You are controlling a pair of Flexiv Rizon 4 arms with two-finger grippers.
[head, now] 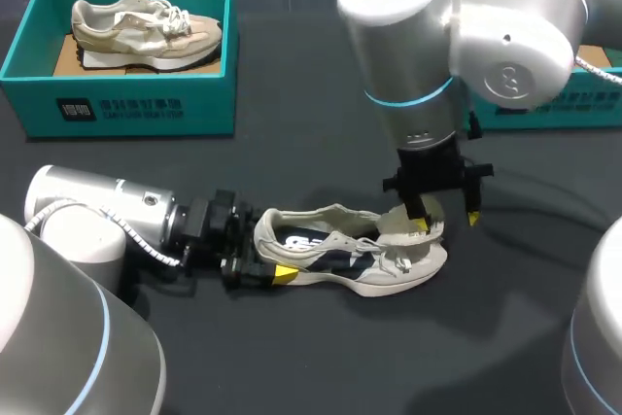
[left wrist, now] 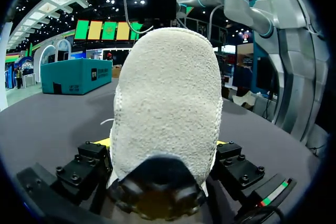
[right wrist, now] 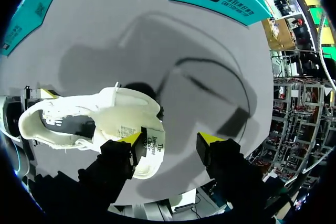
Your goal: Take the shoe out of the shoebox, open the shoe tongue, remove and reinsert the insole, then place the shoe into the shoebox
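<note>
Left fingers (head: 281, 274) clamp the shoe (head: 330, 261) by its heel; right fingers (head: 420, 213), wide open and holding nothing, could slide off the tongue (head: 397, 228) while closing.

On the dark table (head: 311, 133) a beige sneaker (head: 360, 259) is laid; a teal shoebox (head: 136, 104) is parked behind-left of it, a second teal box (head: 583, 109) behind-right.

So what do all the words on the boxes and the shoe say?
Left box, front: a white logo and a line of signs, too blurred to read.
Right box, front: dark print, too small to read.
Shoe, tongue label: small black words, too bent and tiny to read.
Insole: white marks, unreadable.
No numbers can be made out anywhere.
</note>
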